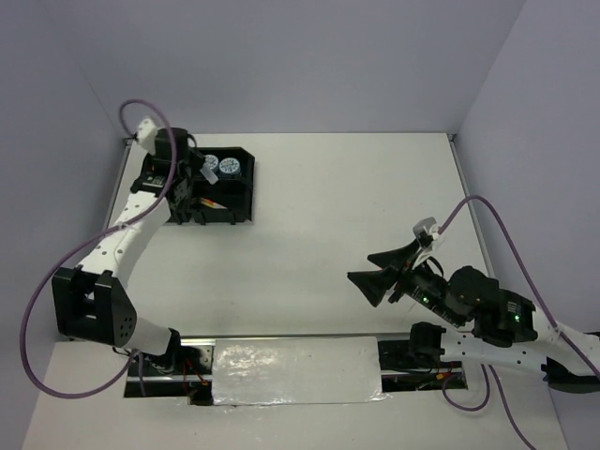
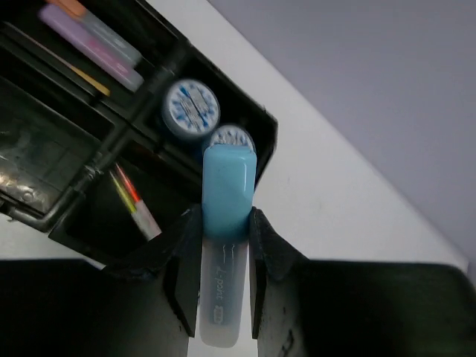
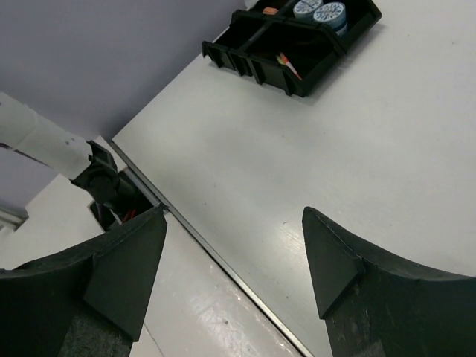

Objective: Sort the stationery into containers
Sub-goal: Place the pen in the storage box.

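Stationery lies in the black tray (image 1: 251,192), which sits at the far left of the bench (image 1: 356,187). Two blue-and-white tape rolls (image 2: 190,108) sit side by side in one compartment. A purple highlighter (image 2: 89,44) lies with an orange highlighter (image 2: 72,7) beside it in another, and thin pens (image 2: 135,199) lean in a third. The left claw (image 2: 223,223) hangs over the tray, clamped on the blue highlighter (image 2: 225,182). Its cap end points toward the tape rolls and overlaps the nearer roll in the wrist view; whether they touch cannot be told. The tray's dividers stand between the compartments below it. The right claw (image 3: 234,216) hovers well apart over the right side of the bench, its fingers spread wide with nothing between them. A shiny whitish strip (image 1: 295,370) lies along the near edge between the arm bases, and purple cables (image 1: 24,330) loop from both arms. The bench is matt white, and pale lavender-grey walls close it in on three sides.
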{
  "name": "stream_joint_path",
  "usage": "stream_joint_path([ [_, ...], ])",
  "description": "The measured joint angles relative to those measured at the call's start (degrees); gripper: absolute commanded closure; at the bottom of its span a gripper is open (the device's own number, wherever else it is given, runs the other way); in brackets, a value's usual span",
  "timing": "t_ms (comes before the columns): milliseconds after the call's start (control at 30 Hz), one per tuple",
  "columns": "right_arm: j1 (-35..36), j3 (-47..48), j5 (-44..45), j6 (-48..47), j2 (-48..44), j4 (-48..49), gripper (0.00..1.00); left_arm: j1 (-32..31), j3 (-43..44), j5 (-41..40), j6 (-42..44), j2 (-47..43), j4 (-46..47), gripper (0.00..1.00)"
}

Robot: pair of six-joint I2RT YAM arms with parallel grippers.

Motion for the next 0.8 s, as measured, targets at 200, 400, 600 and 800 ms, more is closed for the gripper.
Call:
stream_joint_path([
  [200,0.0,-1.3,-1.2,-0.3,3.6,1.9,0.19,14.1,-6.2,3.0,-12.6,5.6,16.4,1.00],
  [400,0.0,-3.1,-2.9,-1.2,4.5,5.1,0.19,22.9,-2.2,8.8,-18.9,20.8,28.5,1.00],
  [600,0.0,-3.1,-4.5,-3.9,8.7,7.1,0.19,26.6,4.0,9.7,-18.2,27.6,32.1,0.94],
  [800,0.0,-3.0,-5.9,-7.3,13.3,9.2,0.18,26.5,6.9,10.8,-17.4,28.6,37.2,0.89],
])
